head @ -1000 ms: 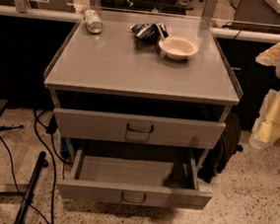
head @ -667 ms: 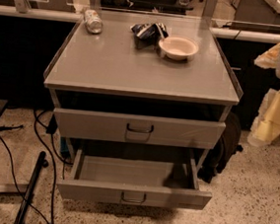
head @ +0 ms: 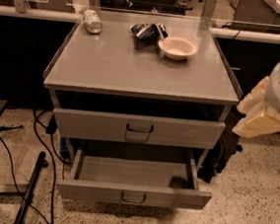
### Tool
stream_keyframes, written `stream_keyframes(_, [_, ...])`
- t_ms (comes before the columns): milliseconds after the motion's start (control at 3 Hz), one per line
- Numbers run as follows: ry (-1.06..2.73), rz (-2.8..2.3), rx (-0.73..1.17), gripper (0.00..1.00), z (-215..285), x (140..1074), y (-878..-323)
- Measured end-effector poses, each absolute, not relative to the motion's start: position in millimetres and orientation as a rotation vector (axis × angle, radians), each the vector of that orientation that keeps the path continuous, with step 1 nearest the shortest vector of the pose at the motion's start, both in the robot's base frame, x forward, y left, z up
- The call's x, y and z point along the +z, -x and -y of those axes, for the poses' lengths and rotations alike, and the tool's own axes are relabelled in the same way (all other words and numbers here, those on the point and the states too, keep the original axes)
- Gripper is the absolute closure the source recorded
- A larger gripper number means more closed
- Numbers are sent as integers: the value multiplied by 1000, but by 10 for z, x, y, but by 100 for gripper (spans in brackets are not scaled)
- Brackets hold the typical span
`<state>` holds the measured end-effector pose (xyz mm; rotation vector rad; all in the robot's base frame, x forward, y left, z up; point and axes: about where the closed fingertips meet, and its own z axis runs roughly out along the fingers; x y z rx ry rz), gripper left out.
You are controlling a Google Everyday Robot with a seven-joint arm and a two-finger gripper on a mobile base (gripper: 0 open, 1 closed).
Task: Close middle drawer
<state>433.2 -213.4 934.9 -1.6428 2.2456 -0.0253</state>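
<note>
Right of middle drawer (head: 133, 177), gripper (head: 258, 120) lower.

The one camera looks down from in front of the drawer cabinet (head: 134, 69), fairly near, facing its top and fronts; the gripper (head: 259, 118) hangs at the right edge, beside the cabinet.

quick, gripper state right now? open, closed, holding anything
gripper: cannot be told whether open or closed; it hangs at the right edge beside the cabinet, not touching the pulled-out middle drawer.
</note>
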Motion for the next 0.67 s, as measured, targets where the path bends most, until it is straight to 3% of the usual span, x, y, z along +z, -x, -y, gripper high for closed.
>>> stream_keyframes(667, [1504, -2226, 211, 100, 1774, 8093, -4173])
